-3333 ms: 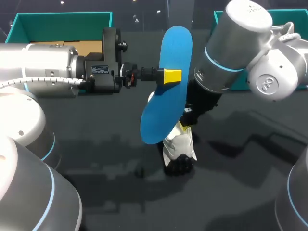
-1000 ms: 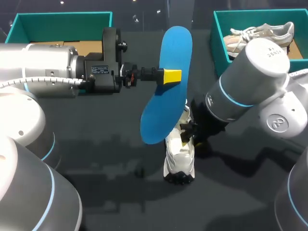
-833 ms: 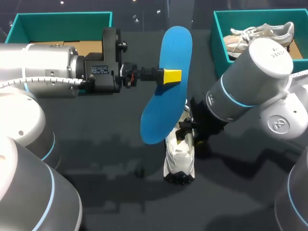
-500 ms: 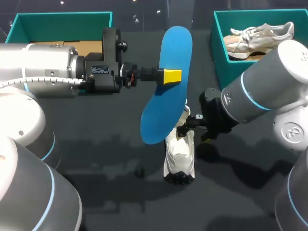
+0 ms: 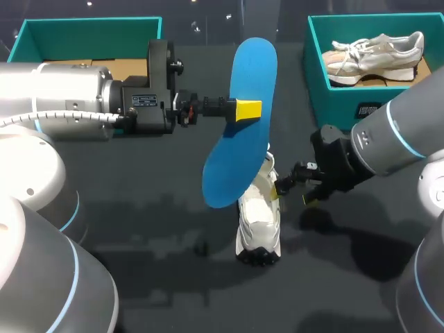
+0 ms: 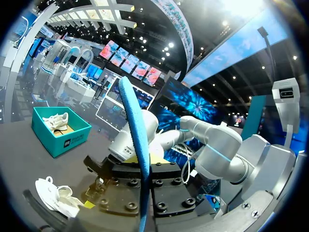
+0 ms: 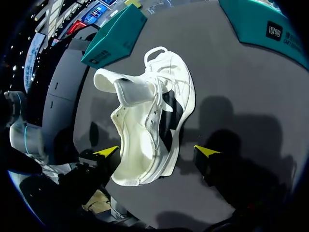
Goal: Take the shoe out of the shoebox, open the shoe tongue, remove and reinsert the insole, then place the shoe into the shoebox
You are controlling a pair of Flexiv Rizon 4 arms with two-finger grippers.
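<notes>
A blue insole [image 5: 239, 125] hangs on edge above the table's middle, with my left gripper [image 5: 248, 109] shut on it. In the left wrist view the insole [image 6: 137, 140] rises edge-on from between the fingers of that gripper [image 6: 144, 176]. Below it a white shoe [image 5: 258, 222] lies on the dark table, its tongue [image 7: 130, 89] folded open. My right gripper [image 5: 291, 194] stands open just right of the shoe. In the right wrist view this gripper [image 7: 157, 152] has its yellow tips on either side of the shoe [image 7: 149, 130] at its heel end, not gripping it.
A teal shoebox [image 5: 319, 62] at the back right holds a beige shoe [image 5: 374, 55]. Another teal box [image 5: 90, 24] with cardboard inside stands at the back left, partly behind my left arm. The dark table [image 5: 173, 277] stretches in front of the shoe.
My right gripper has opened, let go of the white shoe and drawn back to the right. The shoe stays on the table. The left arm and insole have not moved.
</notes>
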